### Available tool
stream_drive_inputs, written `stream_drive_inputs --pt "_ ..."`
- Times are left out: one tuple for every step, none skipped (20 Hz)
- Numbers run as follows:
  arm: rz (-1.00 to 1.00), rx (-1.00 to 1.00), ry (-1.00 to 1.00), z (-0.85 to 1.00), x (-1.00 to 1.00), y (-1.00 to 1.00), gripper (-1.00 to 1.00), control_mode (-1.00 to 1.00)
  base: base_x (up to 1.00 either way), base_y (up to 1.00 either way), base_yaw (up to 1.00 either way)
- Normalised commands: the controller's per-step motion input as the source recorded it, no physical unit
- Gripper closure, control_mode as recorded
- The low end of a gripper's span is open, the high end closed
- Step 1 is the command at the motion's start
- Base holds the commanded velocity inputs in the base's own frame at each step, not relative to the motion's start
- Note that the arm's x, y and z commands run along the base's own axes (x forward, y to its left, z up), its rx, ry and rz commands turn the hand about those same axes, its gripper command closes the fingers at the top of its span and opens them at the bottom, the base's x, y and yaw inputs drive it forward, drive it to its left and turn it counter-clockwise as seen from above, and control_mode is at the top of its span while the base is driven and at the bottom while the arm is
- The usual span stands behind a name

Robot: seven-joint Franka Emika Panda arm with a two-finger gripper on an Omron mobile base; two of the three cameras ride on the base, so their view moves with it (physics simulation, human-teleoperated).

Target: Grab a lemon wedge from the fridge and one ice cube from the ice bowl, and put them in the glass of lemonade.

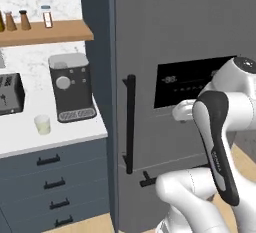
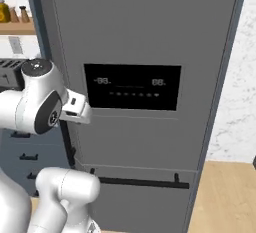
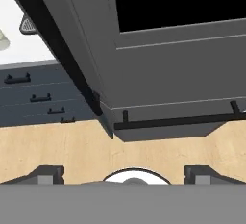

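Observation:
The fridge [image 1: 170,37] stands tall and grey with its doors shut, a black display panel [image 2: 132,86] on its front and a long black bar handle [image 1: 130,124] at its left edge. The lemon wedge is hidden. The ice bowl is out of view. The glass of lemonade [image 1: 42,124] sits on the white counter, in front of the coffee machine. My gripper [image 3: 124,175] is open with nothing between its fingertips [image 3: 45,174]. It hangs close to the fridge front and looks down along the lower door and its horizontal black handle [image 3: 178,121].
A coffee machine [image 1: 70,87] and a toaster [image 1: 10,94] stand on the counter left of the fridge. A wooden shelf [image 1: 45,32] above carries shakers. Dark blue-grey drawer cabinets [image 1: 50,187] sit below the counter. Wooden floor [image 3: 57,146] lies in front.

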Motion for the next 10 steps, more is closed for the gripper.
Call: stream_drive_inputs --pt "0.00 0.00 0.00 0.00 0.00 0.00 -1.00 1.00 -0.29 0.71 -0.37" --pt "0.00 0.00 0.00 0.00 0.00 0.00 -1.00 1.00 -0.36 0.56 -0.39" --pt "0.00 0.00 0.00 0.00 0.00 0.00 -1.00 1.00 -0.39 0.42 -0.41" --pt "0.00 0.00 0.00 0.00 0.00 0.00 -1.00 1.00 -0.44 0.31 -0.44" --pt "0.00 0.00 0.00 0.00 0.00 0.00 -1.00 1.00 -0.46 0.31 -0.45" --pt "0.00 0.00 0.00 0.00 0.00 0.00 -1.00 1.00 -0.46 0.29 -0.44" --pt "0.00 0.00 0.00 0.00 0.00 0.00 -1.00 1.00 -0.43 0.27 -0.41" --pt "0.00 0.00 0.00 0.00 0.00 0.00 -1.00 1.00 -0.39 0.25 -0.39" --pt "0.00 0.00 0.00 0.00 0.00 0.00 -1.00 1.00 -0.35 0.16 -0.34" --pt "0.00 0.00 0.00 0.00 0.00 0.00 -1.00 1.00 -0.30 0.05 -0.27"
